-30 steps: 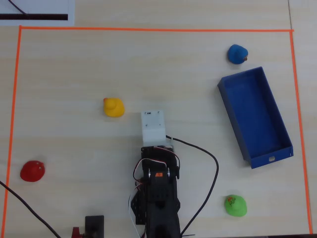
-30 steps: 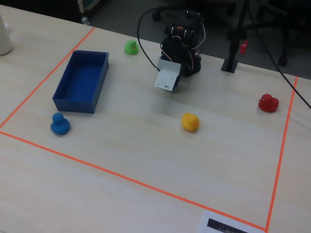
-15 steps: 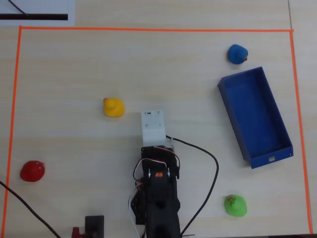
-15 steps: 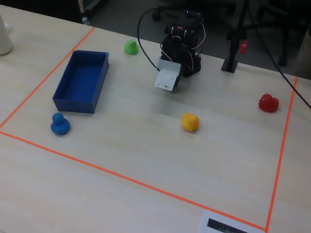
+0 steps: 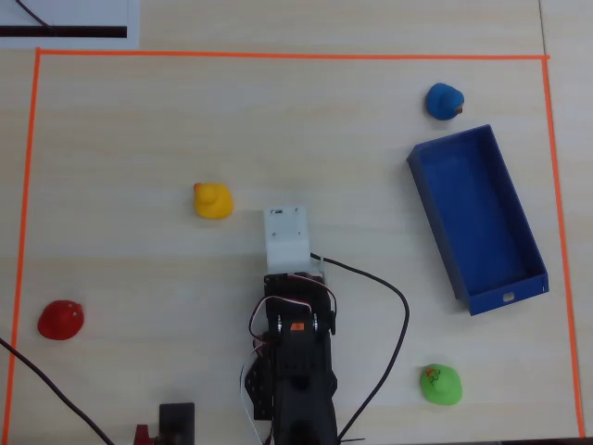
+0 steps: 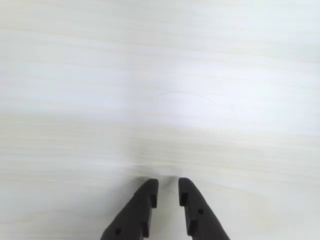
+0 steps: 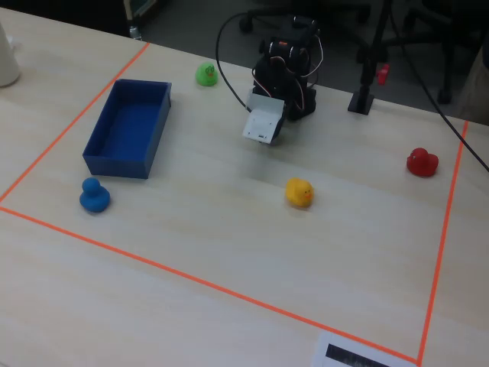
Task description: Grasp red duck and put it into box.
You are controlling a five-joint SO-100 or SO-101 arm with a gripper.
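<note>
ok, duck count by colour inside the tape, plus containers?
red duck: 1
yellow duck: 1
green duck: 1
blue duck: 1
box: 1, empty
Total: 5 things, 4 of them ducks

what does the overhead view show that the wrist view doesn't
Only the overhead view shows the red duck at the left edge, the yellow duck, the green duck, the blue duck, the empty box, the orange tape border and the arm's body. Only the wrist view shows the gripper, its two dark fingertips close together with a narrow gap and nothing between them. Both show the bare light wooden table.
</note>
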